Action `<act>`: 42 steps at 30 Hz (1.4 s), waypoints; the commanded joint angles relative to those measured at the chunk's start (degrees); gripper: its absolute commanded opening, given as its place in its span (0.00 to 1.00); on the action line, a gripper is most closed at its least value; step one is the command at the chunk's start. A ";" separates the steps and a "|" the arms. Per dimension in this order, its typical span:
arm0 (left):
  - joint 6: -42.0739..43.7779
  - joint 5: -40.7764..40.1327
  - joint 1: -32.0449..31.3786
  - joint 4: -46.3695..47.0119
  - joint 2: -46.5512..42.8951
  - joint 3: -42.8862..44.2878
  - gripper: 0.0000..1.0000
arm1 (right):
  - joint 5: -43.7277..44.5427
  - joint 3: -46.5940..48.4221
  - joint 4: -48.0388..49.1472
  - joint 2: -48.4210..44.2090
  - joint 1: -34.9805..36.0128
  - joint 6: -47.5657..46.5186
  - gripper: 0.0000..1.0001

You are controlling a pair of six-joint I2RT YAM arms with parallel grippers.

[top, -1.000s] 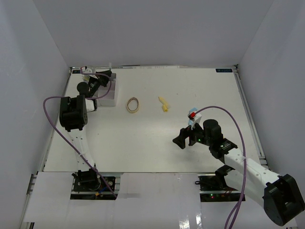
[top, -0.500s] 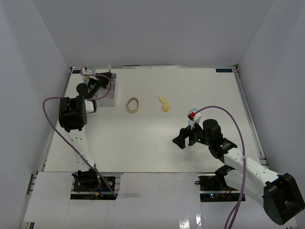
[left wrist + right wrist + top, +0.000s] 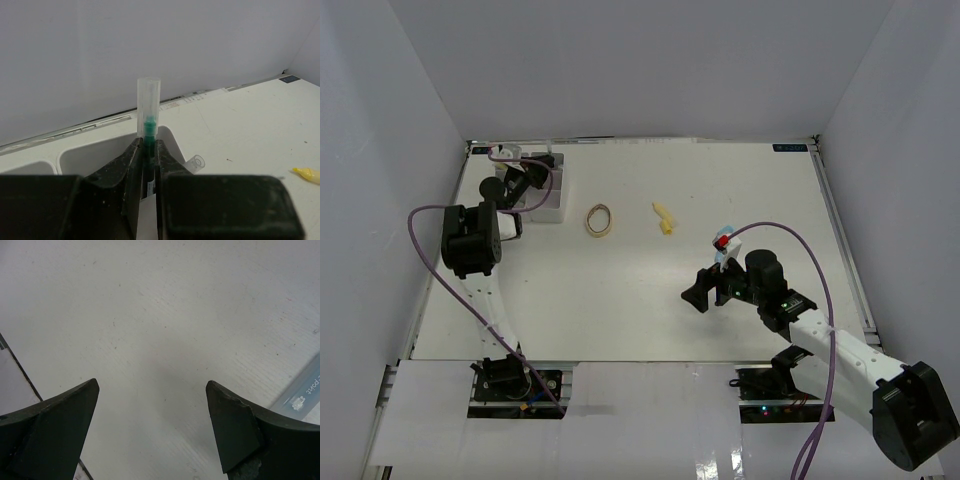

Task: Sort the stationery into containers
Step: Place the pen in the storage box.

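Note:
My left gripper [image 3: 146,147] is shut on a green pen [image 3: 149,126] whose clear cap [image 3: 149,97] sticks up past the fingertips. It hangs over the white tray [image 3: 85,149], one compartment right below the pen. From above, that gripper [image 3: 534,166] sits over the tray [image 3: 548,208] at the far left. A tan ring [image 3: 599,220] and a yellow piece [image 3: 663,217] lie on the table's middle. My right gripper [image 3: 706,291] is open above bare table, its fingers [image 3: 55,425] wide apart with nothing between them.
A clear tube [image 3: 194,163] lies beside the tray's right wall, and the yellow piece [image 3: 306,173] shows further right. A small light blue item [image 3: 724,240] sits by the right arm. A light blue printed edge [image 3: 302,392] borders the right finger.
The left gripper with the green pen has shifted slightly toward the front over the tray. The right arm has not moved.

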 commanded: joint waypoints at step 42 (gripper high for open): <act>5.50 -20.66 -19.05 -71.28 -55.25 -10.49 0.39 | 3.75 4.19 -11.59 -12.29 -0.33 4.54 0.93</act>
